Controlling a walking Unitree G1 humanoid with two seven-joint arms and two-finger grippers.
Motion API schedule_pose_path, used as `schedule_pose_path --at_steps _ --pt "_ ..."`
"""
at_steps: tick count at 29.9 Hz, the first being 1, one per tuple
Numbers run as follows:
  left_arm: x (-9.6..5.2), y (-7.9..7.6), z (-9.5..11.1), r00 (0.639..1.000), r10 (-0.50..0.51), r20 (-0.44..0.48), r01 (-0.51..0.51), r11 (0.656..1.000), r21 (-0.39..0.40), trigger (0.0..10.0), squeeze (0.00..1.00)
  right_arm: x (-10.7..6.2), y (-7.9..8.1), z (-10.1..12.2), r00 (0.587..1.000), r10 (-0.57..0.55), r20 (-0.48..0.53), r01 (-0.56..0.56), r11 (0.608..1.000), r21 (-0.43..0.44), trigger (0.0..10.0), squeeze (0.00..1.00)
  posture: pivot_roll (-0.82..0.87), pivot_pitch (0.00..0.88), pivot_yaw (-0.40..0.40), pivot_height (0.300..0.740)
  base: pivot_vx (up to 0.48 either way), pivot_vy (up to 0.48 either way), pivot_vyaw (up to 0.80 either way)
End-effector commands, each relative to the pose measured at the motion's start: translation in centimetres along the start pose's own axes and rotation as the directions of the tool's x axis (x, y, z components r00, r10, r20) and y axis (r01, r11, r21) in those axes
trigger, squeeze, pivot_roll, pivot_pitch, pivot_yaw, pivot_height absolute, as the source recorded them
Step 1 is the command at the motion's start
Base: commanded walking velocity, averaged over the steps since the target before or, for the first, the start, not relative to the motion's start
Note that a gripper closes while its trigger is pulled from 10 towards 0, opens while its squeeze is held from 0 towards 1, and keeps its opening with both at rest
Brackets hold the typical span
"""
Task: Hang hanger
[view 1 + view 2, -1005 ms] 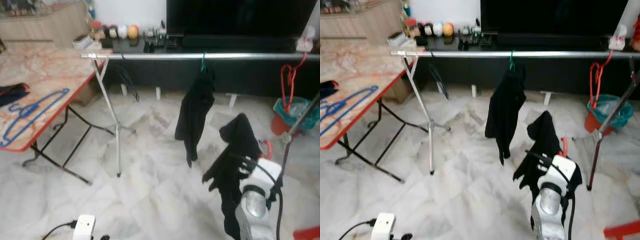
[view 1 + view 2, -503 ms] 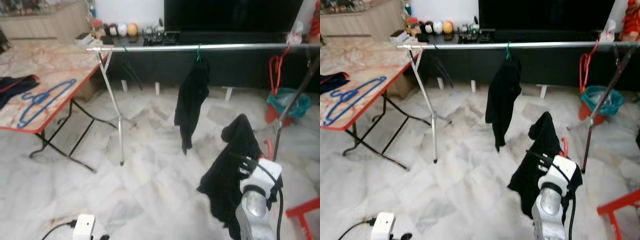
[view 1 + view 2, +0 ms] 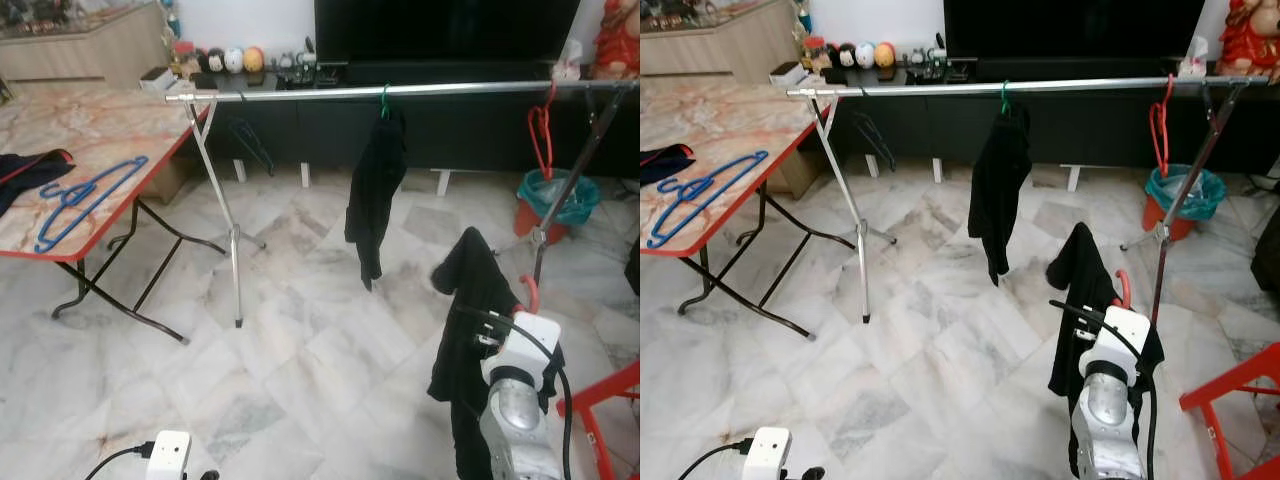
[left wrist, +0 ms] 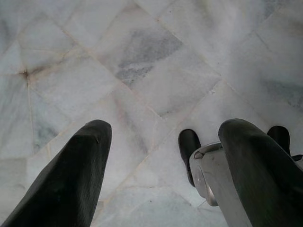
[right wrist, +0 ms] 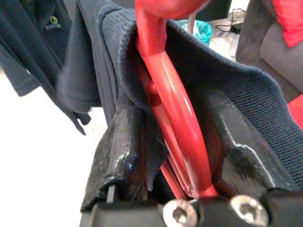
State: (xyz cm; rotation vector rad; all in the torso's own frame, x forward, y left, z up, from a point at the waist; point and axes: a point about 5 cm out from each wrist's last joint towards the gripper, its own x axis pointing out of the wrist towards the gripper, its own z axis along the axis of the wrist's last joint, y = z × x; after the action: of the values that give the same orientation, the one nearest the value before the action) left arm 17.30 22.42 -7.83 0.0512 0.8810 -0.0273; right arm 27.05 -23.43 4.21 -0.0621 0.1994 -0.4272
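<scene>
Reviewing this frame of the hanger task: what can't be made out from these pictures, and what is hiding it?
- The red hanger in the right gripper: the dark garment draped over it covers its shoulders; its hook runs off the right wrist view's top edge.
- The rail: its right end is cut by the frame edge in the left eye view.
- Shelf items behind the rail: too small to identify.
- Left gripper: open over bare floor.

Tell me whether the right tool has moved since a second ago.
It has moved. The camera itself shifted; the right tool, gripping the red hanger and dark garment, sits at much the same spot in frame.
</scene>
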Motion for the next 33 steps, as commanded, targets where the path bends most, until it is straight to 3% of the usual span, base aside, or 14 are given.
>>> schedule_pose_path --at_steps 1,6,9,10,12,19,23,24,25,28,29,30,32,33 --pt "0.0 0.2 0.1 1.000 0.003 0.007 -0.003 1.000 0.005 10.0 0.00 0.5 0.4 0.8 0.999 0.034 0.016 -0.034 0.999 -0.016 10.0 0.00 -0.04 0.000 0.067 0.740 0.000 0.000 0.00" --pt "0.0 0.1 0.4 0.999 -0.006 0.035 0.005 1.000 0.017 10.0 0.00 1.0 0.2 0.1 0.985 0.162 -0.062 -0.168 0.980 -0.104 10.0 0.00 -0.03 0.000 0.063 0.740 0.000 0.000 0.00" --pt "0.0 0.1 0.5 0.999 -0.002 0.044 0.001 1.000 0.025 10.0 0.00 1.3 -0.5 -0.4 0.969 0.211 -0.131 -0.235 0.949 -0.210 10.0 0.00 -0.03 0.000 0.063 0.740 0.000 0.000 0.00" --pt "0.0 0.1 0.5 0.999 -0.002 0.045 0.001 1.000 0.026 10.0 0.00 1.4 -0.9 -0.6 0.965 0.211 -0.156 -0.241 0.948 -0.208 10.0 0.00 -0.03 0.000 0.063 0.740 0.000 0.000 0.00" --pt "0.7 -0.4 4.5 0.984 -0.041 0.175 0.033 0.998 0.047 10.0 0.00 1.6 -1.3 -0.7 0.945 0.262 -0.195 -0.300 0.933 -0.198 10.0 0.00 -0.03 0.000 0.062 0.740 0.000 0.000 0.00" --pt "0.8 -0.6 5.5 0.976 -0.064 0.207 0.052 0.997 0.064 10.0 0.00 1.5 -1.0 -0.3 0.891 0.408 -0.201 -0.439 0.886 -0.146 10.0 0.00 -0.03 0.000 0.064 0.740 0.000 0.000 0.00" --pt "0.8 -0.7 5.9 0.971 -0.094 0.220 0.074 0.993 0.095 10.0 0.00 1.1 -0.7 0.0 0.820 0.534 -0.206 -0.564 0.815 -0.132 10.0 0.00 -0.03 0.000 0.064 0.740 0.000 0.000 0.00" --pt "0.8 -0.8 6.5 0.964 -0.114 0.242 0.089 0.990 0.111 10.0 0.00 0.9 -0.5 0.0 0.773 0.595 -0.220 -0.623 0.778 -0.085 10.0 0.00 -0.03 0.000 0.065 0.740 0.000 0.000 0.00" --pt "0.8 -0.8 6.5 0.964 -0.114 0.242 0.089 0.990 0.111 10.0 0.00 0.9 -0.5 0.0 0.773 0.595 -0.220 -0.623 0.778 -0.085 10.0 0.00 -0.03 0.000 0.065 0.740 0.000 0.000 0.00" --pt "0.8 -0.8 8.6 0.940 -0.180 0.288 0.137 0.977 0.165 10.0 0.00 -0.1 0.3 -0.1 0.623 0.743 -0.244 -0.775 0.628 -0.067 10.0 0.00 -0.03 0.000 0.066 0.740 0.000 0.000 0.00" --pt "0.8 -0.8 8.6 0.940 -0.180 0.288 0.137 0.977 0.165 10.0 0.00 -0.1 0.3 -0.1 0.623 0.743 -0.244 -0.775 0.628 -0.067 10.0 0.00 -0.03 0.000 0.066 0.740 0.000 0.000 0.00" --pt "0.9 -0.9 9.2 0.932 -0.208 0.296 0.160 0.971 0.181 10.0 0.00 -0.4 0.5 -0.1 0.575 0.776 -0.258 -0.813 0.577 -0.079 10.0 0.00 -0.03 0.000 0.066 0.740 0.000 0.000 0.00" --pt "0.9 -1.1 9.7 0.925 -0.236 0.298 0.181 0.962 0.202 10.0 0.00 -0.8 0.7 -0.2 0.527 0.805 -0.273 -0.846 0.526 -0.084 10.0 0.00 -0.02 0.000 0.064 0.740 0.000 0.000 0.00" --pt "0.9 -1.4 10.5 0.910 -0.286 0.302 0.221 0.947 0.232 10.0 0.00 -1.3 0.9 -0.5 0.463 0.833 -0.301 -0.883 0.462 -0.080 10.0 0.00 -0.02 0.000 0.063 0.740 0.000 0.000 0.00"
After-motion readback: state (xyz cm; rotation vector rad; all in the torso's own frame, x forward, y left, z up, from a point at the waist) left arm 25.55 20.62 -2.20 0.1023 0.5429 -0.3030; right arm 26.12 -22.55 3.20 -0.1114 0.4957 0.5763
